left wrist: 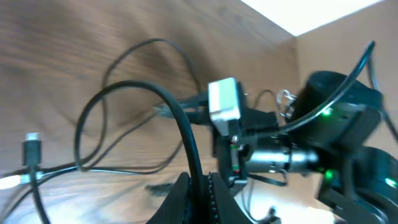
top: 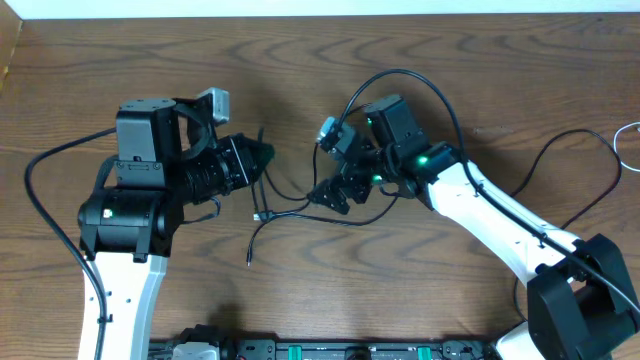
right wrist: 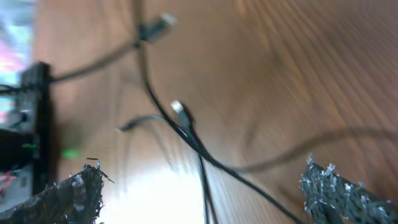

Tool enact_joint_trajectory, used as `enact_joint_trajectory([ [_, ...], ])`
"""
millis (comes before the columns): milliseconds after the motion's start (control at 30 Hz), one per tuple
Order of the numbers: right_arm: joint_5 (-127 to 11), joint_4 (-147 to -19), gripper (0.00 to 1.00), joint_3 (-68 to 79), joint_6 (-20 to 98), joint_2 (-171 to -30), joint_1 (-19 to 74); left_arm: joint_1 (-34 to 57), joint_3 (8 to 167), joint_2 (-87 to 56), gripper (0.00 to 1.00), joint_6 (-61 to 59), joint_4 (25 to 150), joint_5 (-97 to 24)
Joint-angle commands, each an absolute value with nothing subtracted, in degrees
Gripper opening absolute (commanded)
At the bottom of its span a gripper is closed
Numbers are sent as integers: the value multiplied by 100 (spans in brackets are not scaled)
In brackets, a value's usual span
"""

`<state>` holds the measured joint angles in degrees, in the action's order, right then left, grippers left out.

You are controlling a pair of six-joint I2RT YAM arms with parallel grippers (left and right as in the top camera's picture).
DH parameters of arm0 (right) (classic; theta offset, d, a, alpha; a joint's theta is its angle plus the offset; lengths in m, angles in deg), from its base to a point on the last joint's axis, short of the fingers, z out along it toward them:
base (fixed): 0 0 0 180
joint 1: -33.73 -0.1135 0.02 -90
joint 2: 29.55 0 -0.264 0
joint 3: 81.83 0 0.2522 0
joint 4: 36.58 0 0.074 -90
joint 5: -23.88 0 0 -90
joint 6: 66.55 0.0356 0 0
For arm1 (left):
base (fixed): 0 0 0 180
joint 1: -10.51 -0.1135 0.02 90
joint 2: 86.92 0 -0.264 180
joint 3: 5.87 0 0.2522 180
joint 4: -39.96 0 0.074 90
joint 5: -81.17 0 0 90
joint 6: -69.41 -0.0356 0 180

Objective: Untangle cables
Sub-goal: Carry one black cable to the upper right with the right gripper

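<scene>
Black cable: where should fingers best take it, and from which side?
Likely the free tail of the black cable, just behind its end, from straight above, straddling it: there it lies flat and alone on the table, clear of the crossings.

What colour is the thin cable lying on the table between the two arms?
Black. The thin cable shows best in the overhead view.

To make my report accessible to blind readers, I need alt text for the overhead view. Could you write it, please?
The left pincer and the right pincer face each other near the middle of a wooden table. A thin black cable lies between them in loose, crossing strands, with a small plug end showing.
</scene>
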<state>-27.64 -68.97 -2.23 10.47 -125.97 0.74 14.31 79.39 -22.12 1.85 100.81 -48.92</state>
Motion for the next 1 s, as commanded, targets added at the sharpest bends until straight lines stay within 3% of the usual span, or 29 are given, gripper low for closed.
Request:
enact_joint_trajectory([
  [0,-1779,-6580,99,-240,851,-12632,26,1415,8044,-2203,7,111,9948,-5568],
  [167,-1654,-5992,99,-240,1637,-12632,23,1406,8047,-2210,8,530,9227,-6416],
  [400,-1604,-5579,99,-242,1854,-12632,-44,1406,8047,-2228,7,869,8717,-6949],
  [633,-1693,-5571,89,-264,1799,-12634,-210,1406,8047,-2232,8,1245,8390,-7303],
  [700,-1827,-5568,80,-269,1804,-12658,-278,1406,8047,-2232,8,1462,8127,-7513],
  [767,-1905,-5566,62,-269,1806,-12700,-313,1406,8047,-2232,7,1575,7909,-7642],
  [800,-1905,-5568,45,-269,1806,-12707,-313,1406,8047,-2236,7,1577,7852,-7657],
  [833,-1905,-5586,22,-269,1808,-12711,-311,1406,8047,-2238,7,1575,7845,-7655],
  [867,-1905,-5599,9,-269,1808,-12713,-307,1406,8047,-2236,8,1575,7845,-7655],
  [900,-1905,-5606,1,-269,1817,-12713,-302,1406,8044,-2236,7,1571,7848,-7653],
  [967,-1905,-5603,1,-269,1832,-12713,-269,1406,8044,-2234,8,1540,7845,-7611],
])
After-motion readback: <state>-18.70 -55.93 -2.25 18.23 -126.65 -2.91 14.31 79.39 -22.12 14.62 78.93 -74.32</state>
